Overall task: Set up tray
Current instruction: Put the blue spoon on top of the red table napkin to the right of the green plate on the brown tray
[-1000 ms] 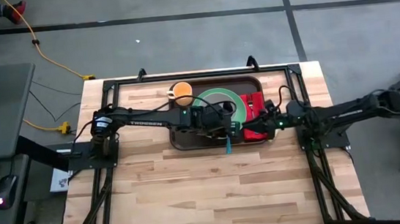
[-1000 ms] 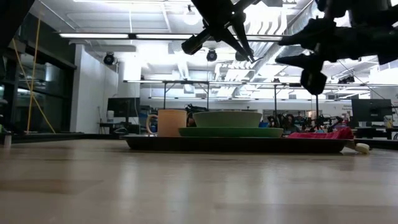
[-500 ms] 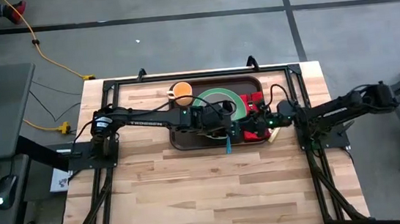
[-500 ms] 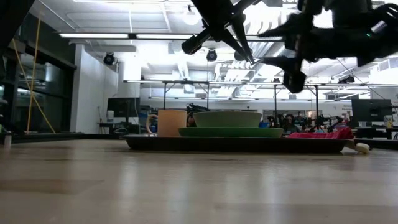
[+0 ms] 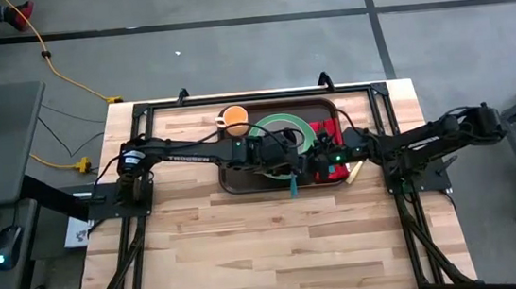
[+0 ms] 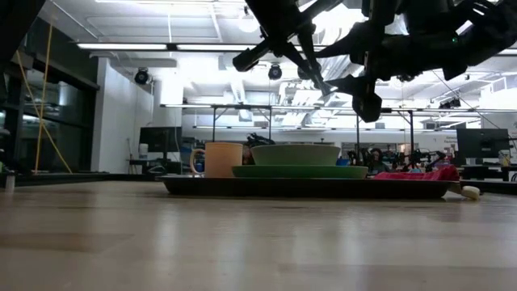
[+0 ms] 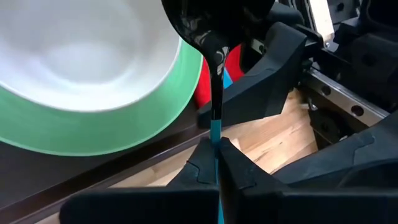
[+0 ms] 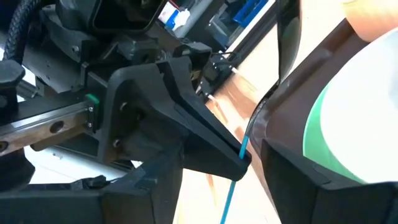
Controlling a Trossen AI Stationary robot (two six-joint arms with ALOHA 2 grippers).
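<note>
Pinching a slim teal-handled utensil (image 7: 216, 134) between jaws drawn nearly together, the left gripper (image 5: 291, 170) hangs just off the tray's near edge, a little right of centre in the high view; the utensil's dark glossy head rises toward the top of the left wrist view, and whether it is a spoon or something else I can't say. Close beside it on the right, the right gripper (image 5: 321, 162) has its jaws about half open with nothing between them, hovering over the red cloth (image 5: 326, 143) at the tray's right end. Beyond them, the tray (image 5: 238, 182) sits across the upper middle of the wooden table (image 5: 249, 250), already carrying an orange cup (image 5: 234, 119) at its upper left and a green plate (image 5: 306, 127) with a white bowl (image 7: 81, 50) on it. From the low view the tray reads as a flat, stiff slab of plastic lying on the table, probably light on its own but awkward once loaded, and smooth enough to slip. I'd judge the raised rim at either short end the sensible place to grip, with the crockery being what could slide or chip if it tips
</note>
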